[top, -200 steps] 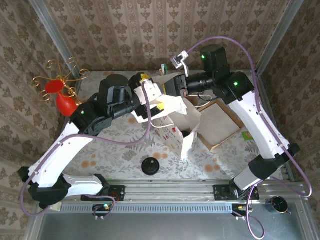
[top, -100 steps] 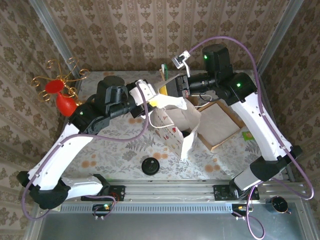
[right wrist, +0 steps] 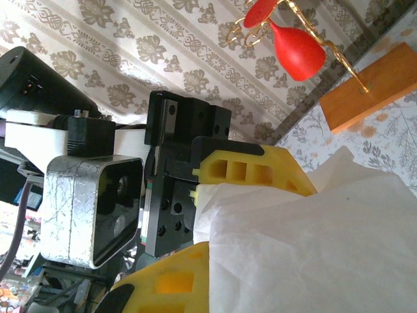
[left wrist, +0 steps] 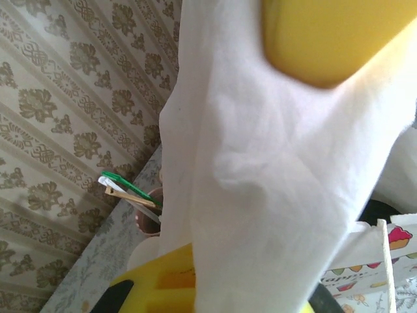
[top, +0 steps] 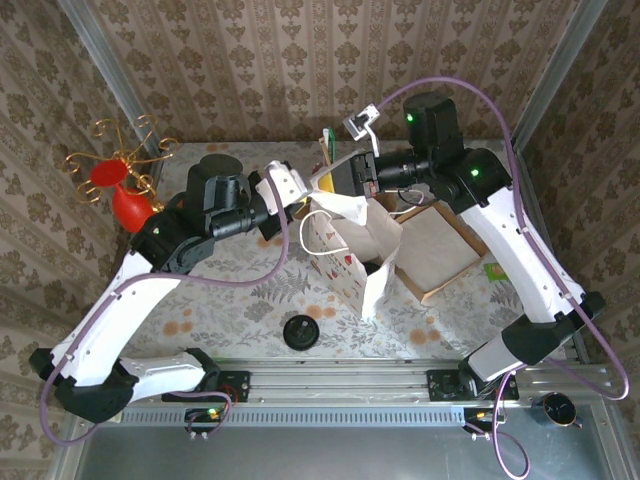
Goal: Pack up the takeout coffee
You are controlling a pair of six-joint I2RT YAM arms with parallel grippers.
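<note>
Grips a loose white sheet with both arms above the tall white paper bag point(top: 365, 250), upright near the middle of the floral-patterned surface point(top: 230, 290). Brings the left end effector point(top: 303, 196) in from 9 o'clock, clamped fully shut on a fold of the white paper; shows in the left wrist view as a sheet pinched between the yellow fingers point(left wrist: 313, 39). Meets it with the right end effector point(top: 330, 182) from 2 o'clock, likewise closed tight on the paper, just beside the left one at the bag's 11 o'clock corner. Reads as a two-point hold on the loose sheet, not on the bag. Cannot tell how wide the mouth stands under the two wrists. Cannot tell either where the takeout coffee, the small beige paper cup with the round black plastic lid, sits: possibly hidden behind an arm or the bag. Leaves a flat round black lid point(top: 300, 331) lying alone at the bag's 7 o'clock, a shallow wooden-framed white tray point(top: 440, 245) just beside the bag at 3 o'clock, and a red vase with gold wire point(top: 128, 205) well apart at 9 o'clock. Probably calls for freeing one arm to fetch the cup, with the other pinch left to hold the sheet up.
</note>
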